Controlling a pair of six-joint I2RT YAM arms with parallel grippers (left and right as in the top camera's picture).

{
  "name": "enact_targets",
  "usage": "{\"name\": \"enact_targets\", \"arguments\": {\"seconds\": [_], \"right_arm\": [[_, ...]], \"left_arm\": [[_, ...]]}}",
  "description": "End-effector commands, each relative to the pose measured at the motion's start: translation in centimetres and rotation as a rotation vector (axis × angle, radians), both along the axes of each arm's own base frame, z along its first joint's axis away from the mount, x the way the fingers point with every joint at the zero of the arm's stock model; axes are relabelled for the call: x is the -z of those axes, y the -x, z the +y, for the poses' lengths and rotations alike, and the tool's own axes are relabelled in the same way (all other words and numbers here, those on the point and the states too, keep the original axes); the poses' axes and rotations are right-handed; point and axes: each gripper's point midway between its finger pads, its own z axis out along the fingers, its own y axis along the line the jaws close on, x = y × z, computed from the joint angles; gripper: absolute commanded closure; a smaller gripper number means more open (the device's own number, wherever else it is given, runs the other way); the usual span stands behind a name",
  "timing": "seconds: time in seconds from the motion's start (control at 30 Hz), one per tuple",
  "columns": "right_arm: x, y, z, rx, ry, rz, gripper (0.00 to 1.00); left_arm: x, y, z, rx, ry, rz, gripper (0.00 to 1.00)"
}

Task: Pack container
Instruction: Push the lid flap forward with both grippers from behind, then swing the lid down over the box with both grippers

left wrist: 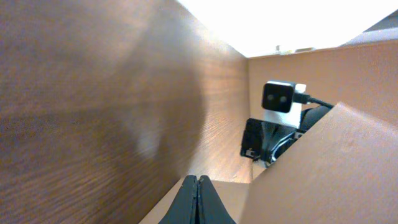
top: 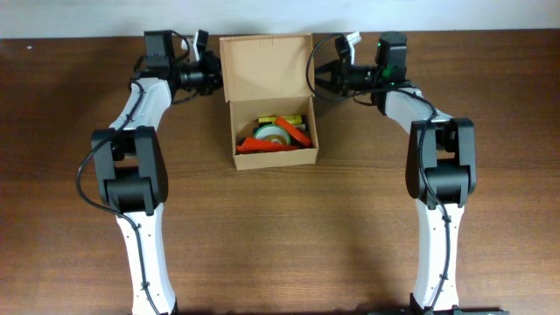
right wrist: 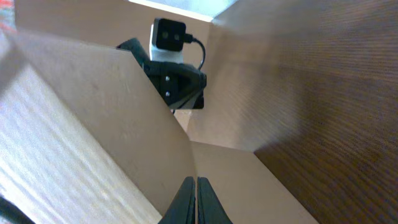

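A small plain brown cardboard box stands open near the far edge of the dark wooden table, midway across, with its flap lid raised behind it. Inside lie a green tape roll and orange pieces. The left gripper and right gripper flank the lid, each with its jaws pressed together on nothing.

Wooden table with cardboard container
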Motion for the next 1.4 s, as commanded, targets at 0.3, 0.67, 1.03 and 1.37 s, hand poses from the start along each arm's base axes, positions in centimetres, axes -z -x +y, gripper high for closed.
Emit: {"name": "enact_targets", "arguments": {"seconds": [0.3,0.67,1.03,1.37], "right_arm": [[-2.7,-0.7,0.4,-0.03,-0.04,-0.036,0.96],[-7.1,-2.3,0.6,-0.016,-0.038,-0.199,0.96],[-8.7,-2.1,0.5,-0.043,-0.041,-0.299,0.96],[-7.1,-4.1,-0.9,0.08,-0.014,-0.139,0.96]], "left_arm": [[-3.8,-0.3,0.1,0.044,-0.161,-0.106,0.98],[-7.4,0.7,-1.3,0.1,-0.249,-0.176,0.98],[-7.4,2.0,-2.8,0.153,-0.262,-0.175,0.98],[-7.2,1.8,-2.7,0.142,-0.285,-0.173,0.99]]}}
